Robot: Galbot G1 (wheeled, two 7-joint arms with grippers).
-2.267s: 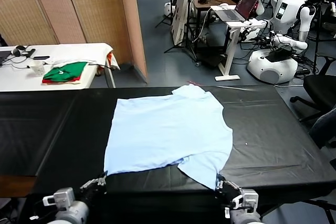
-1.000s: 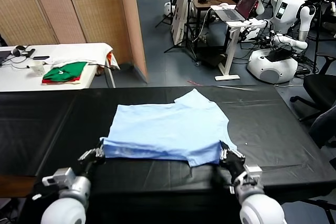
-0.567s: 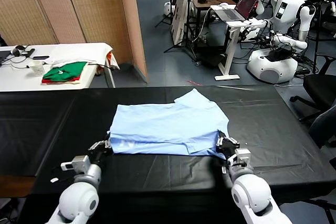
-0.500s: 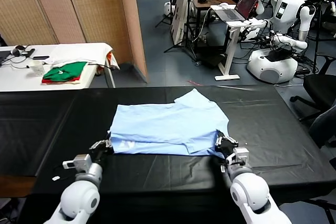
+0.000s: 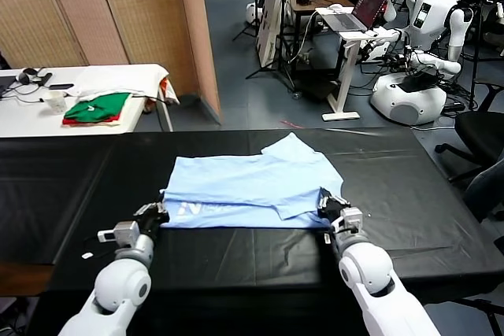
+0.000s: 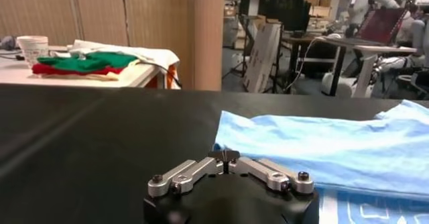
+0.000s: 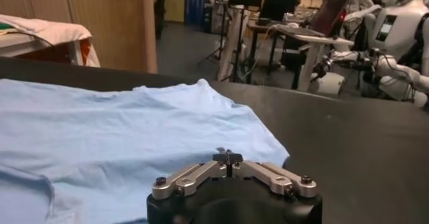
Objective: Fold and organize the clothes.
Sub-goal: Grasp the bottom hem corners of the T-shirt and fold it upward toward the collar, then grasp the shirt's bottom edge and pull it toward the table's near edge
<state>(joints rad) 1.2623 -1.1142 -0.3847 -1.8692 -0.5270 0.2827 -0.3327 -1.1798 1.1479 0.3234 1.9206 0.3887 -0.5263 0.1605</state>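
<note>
The light-blue T-shirt (image 5: 252, 182) lay in the middle of the black table (image 5: 417, 186), its near hem doubled back over the body so the white lettering (image 5: 189, 208) faced up. The left gripper (image 5: 152, 212) sat clenched at the fold's left corner and the right gripper (image 5: 331, 206) at the right corner. Whether either held fabric could not be told, but both were placed to lay the fold evenly.

The head camera looks down from high up at the black counter (image 5: 409, 194). Each wrist camera sits low, close behind its pincer, looking across. All three see the blue T-shirt (image 5: 252, 186).
</note>
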